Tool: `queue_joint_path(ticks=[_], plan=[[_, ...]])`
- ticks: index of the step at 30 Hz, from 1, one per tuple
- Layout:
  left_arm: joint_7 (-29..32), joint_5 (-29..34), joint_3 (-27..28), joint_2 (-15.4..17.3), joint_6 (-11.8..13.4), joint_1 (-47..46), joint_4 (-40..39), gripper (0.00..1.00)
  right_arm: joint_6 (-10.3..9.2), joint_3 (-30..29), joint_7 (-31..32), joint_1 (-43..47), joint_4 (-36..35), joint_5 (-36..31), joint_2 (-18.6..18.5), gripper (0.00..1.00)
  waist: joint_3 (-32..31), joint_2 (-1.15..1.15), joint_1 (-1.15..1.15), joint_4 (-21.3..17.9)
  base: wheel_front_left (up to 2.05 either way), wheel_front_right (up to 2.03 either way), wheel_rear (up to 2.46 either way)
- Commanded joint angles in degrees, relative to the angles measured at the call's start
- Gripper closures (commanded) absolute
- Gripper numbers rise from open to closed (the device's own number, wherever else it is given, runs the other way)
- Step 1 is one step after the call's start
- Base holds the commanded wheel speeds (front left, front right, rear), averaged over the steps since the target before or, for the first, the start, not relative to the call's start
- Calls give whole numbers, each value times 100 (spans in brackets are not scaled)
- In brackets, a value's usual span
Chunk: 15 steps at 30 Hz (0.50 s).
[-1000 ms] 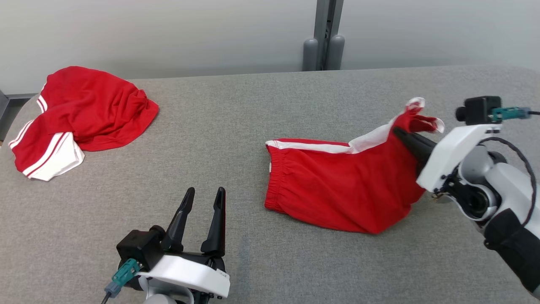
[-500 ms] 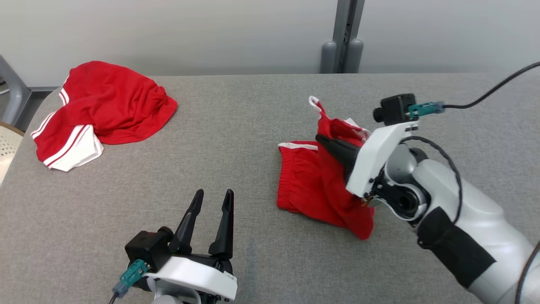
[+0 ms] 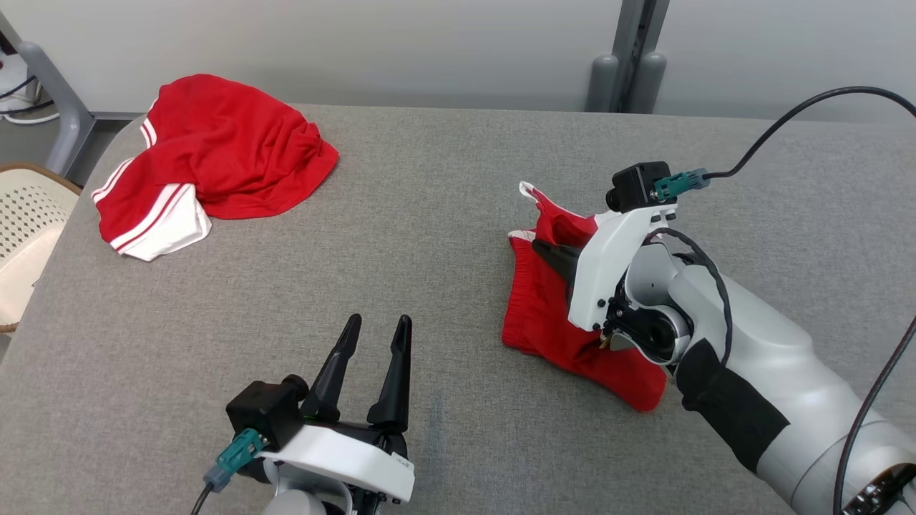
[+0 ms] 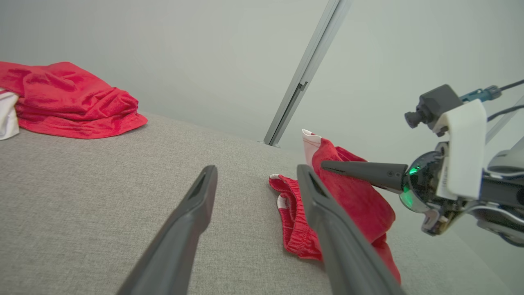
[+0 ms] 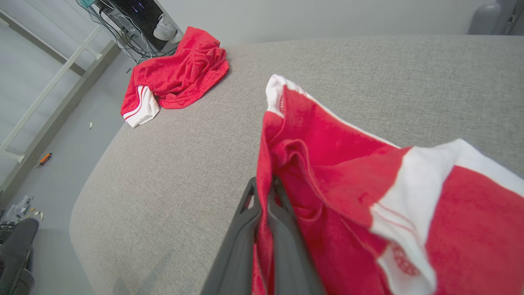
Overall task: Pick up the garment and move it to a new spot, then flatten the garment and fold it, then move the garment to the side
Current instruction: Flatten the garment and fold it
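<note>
Grey woven-fabric desk [image 3: 444, 214] with rounded corners and a plain pale wall behind it. Right hand [image 3: 538, 247] is closed tight, pinching a fold of the red garment [image 3: 544, 315], with the long dark fingers pointing toward the robot's left. The pinched part is lifted, and a white-trimmed tip peaks above the fingertips. The rest of the garment is bunched on the desk right under and beside the hand. Its gathered elastic edge faces left, and one red corner trails toward the near side under the forearm. The cloth is soft red knit with a white band and thin white stripes; the right wrist view shows it draped in loose folds next to the fingers.

Left hand [image 3: 379, 322] is open and empty, low by the near edge with its fingers pointing away, well apart from the garment with bare desk between them. The middle of the desk is a wide bare stretch, and there is more bare cloth to the right of the arm.

A second red garment [image 3: 229, 150] lies crumpled at the far left corner, close to the rounded edge. A cream perforated seat [image 3: 28, 222] sits just past the left edge. A grey post [image 3: 630, 64] stands behind the far edge.
</note>
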Motion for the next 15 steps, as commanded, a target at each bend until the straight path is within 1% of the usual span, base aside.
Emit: queue_joint_path(ticks=[1,4,7,15], plan=[[-34,-14,-4,20,-31,-101,20,0,2,19,-21,-58,114,-44,29,100,22,0,0,33,0,0,0],[-33,-25,-32,6,-42,-154,45,0,3,103,3,-69,363,-94,131,100,47,0,0,74,0,0,0],[-33,-38,-35,-5,-37,-151,59,0,3,177,-12,-46,422,-94,192,0,57,0,0,95,0,0,0],[-34,-14,16,-17,-29,-143,81,0,3,269,-100,-60,453,-10,233,0,32,0,0,18,0,0,0]])
